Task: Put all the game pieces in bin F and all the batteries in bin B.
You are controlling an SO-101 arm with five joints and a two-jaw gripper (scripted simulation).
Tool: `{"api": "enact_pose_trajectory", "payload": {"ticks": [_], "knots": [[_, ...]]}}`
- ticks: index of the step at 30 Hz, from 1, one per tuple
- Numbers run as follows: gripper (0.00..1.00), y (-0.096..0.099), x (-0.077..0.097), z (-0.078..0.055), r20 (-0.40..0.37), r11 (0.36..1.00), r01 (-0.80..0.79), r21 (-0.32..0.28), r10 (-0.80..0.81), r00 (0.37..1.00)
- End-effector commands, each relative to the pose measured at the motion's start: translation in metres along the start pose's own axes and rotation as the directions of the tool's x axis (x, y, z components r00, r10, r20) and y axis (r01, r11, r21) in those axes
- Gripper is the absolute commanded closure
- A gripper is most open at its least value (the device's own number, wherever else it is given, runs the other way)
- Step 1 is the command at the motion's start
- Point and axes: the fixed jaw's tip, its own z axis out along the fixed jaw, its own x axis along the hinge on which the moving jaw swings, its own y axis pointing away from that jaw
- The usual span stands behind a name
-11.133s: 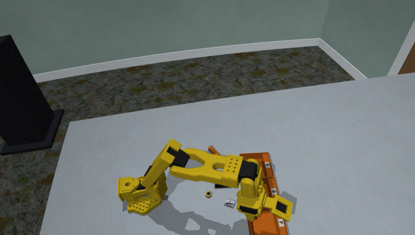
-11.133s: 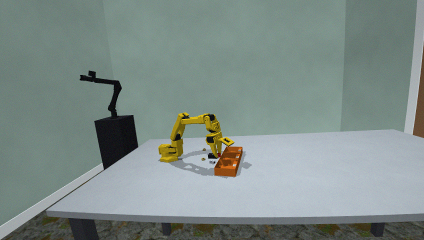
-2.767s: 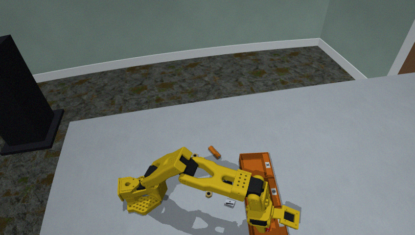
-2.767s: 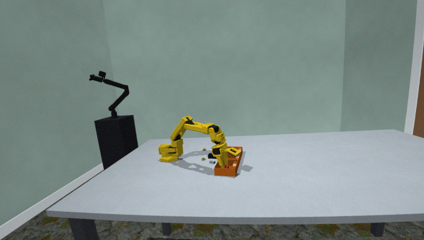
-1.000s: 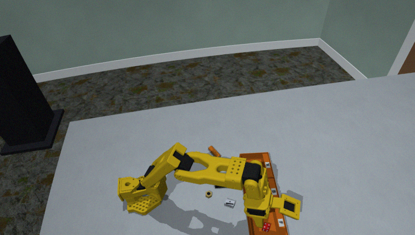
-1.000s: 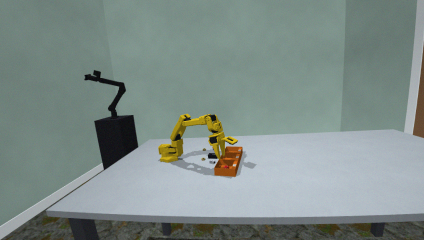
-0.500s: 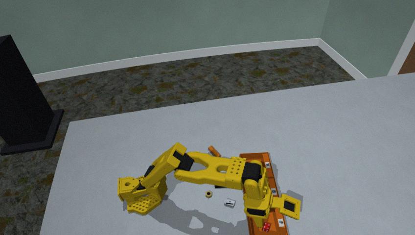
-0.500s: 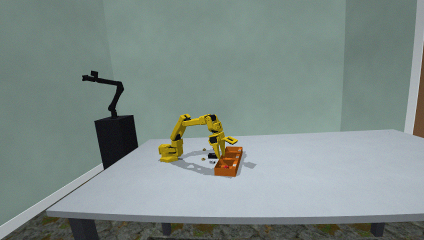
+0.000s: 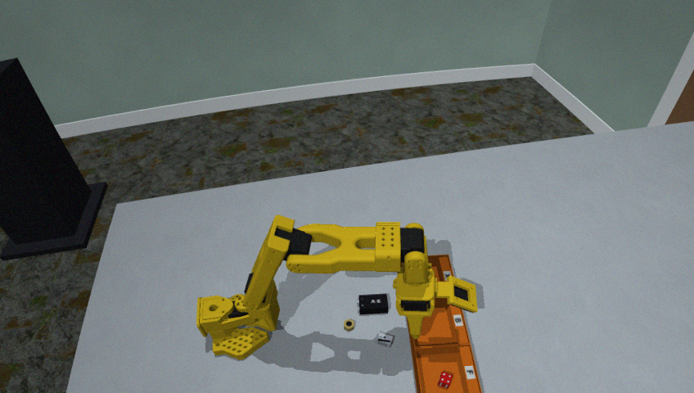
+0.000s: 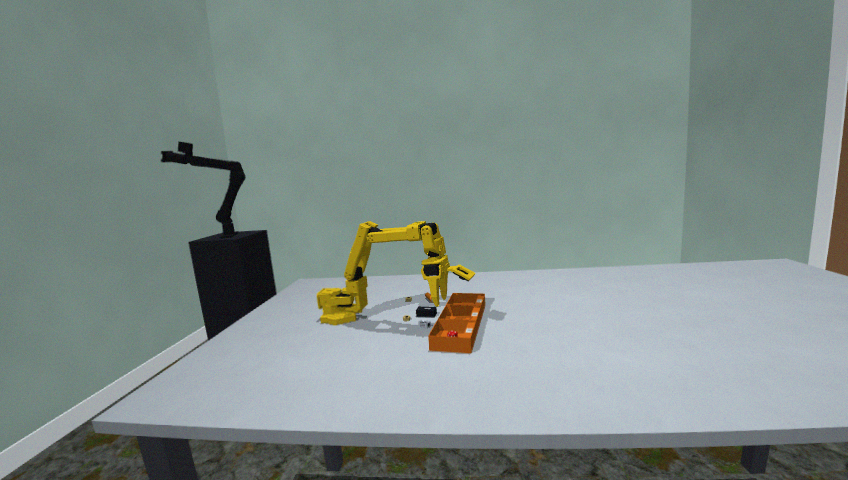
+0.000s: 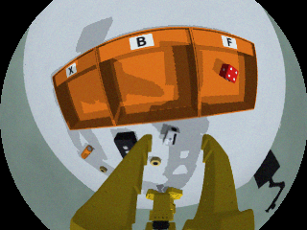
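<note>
Top view, bin letters: B and F; red die (image 9: 444, 379) (image 10: 452, 334) (image 11: 228, 73) inside bin F (image 9: 428, 365) (image 10: 451, 343) (image 11: 206, 98).
Exterior view, arm base (image 10: 338, 318): toward the table's far left corner.
Wrist view, gripper (image 9: 415, 335) (image 10: 440, 300) (image 11: 177, 139): fingers apart, nothing between; labels X, B, F.

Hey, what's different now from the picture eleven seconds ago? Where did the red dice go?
The red die went from the jaws into bin F and was let go. The jaws are open with nothing between them. The silver sharpener and black box stayed put.
</note>
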Motion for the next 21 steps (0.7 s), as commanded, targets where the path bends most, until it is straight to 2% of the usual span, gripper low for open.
{"api": "enact_pose_trajectory", "payload": {"ticks": [1, 5, 9, 21], "knots": [[0.74, 0.028, 0.019, -0.016, 0.045, 0.997, 0.069, -0.021, -0.068, 0.997], [0.72, 0.047, 0.045, -0.015, -0.006, 0.990, 0.139, -0.027, -0.139, 0.990], [0.70, 0.054, 0.059, -0.014, -0.032, 0.984, 0.175, -0.029, -0.176, 0.984], [0.70, 0.056, 0.062, -0.013, -0.037, 0.983, 0.182, -0.029, -0.183, 0.982]]}}
